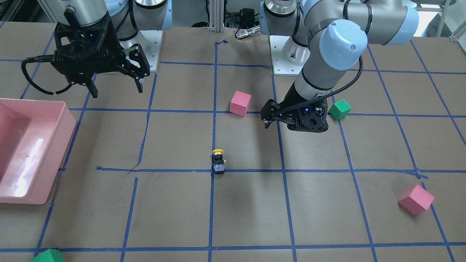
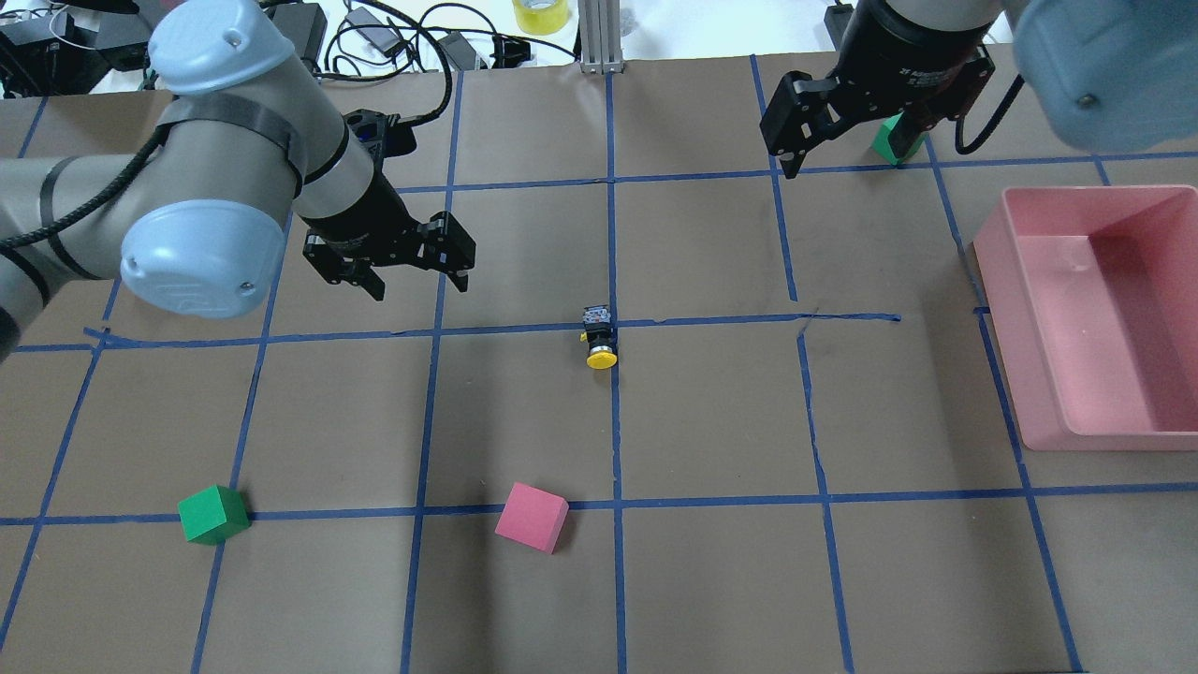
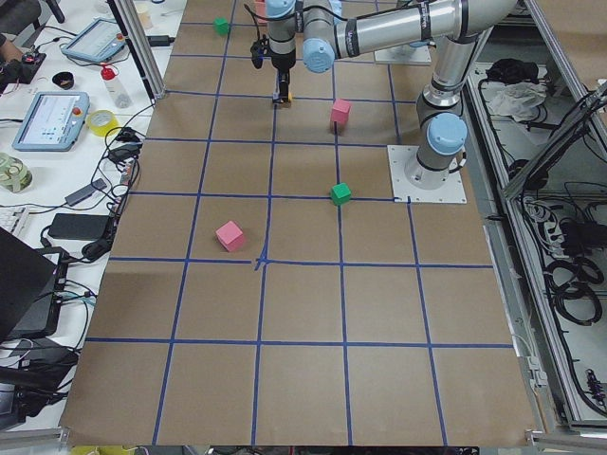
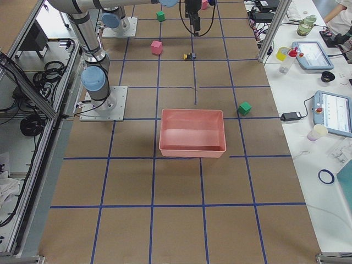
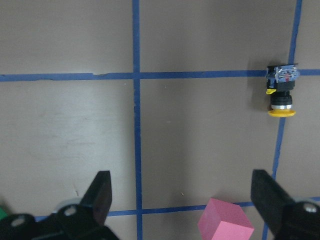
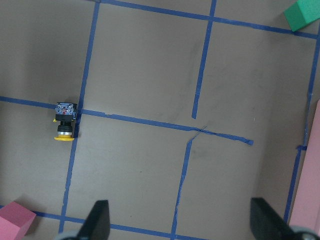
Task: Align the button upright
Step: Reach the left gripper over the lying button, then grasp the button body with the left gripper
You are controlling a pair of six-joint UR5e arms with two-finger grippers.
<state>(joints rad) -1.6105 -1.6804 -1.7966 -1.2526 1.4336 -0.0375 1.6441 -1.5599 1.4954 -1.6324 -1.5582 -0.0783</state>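
The button (image 2: 599, 337) lies on its side on a blue tape line near the table's middle. Its yellow cap points toward the robot and its contact block points away. It also shows in the front view (image 1: 218, 162), the left wrist view (image 5: 281, 92) and the right wrist view (image 6: 65, 125). My left gripper (image 2: 419, 286) is open and empty. It hovers to the left of the button, well apart from it. My right gripper (image 2: 842, 159) is open and empty, high over the far right of the table.
A pink bin (image 2: 1006, 318) stands at the right edge. A pink cube (image 2: 532, 517) and a green cube (image 2: 213, 514) sit nearer the robot. Another green cube (image 2: 897, 140) lies beyond the right gripper. A second pink cube (image 1: 416, 199) sits far out on the left arm's side.
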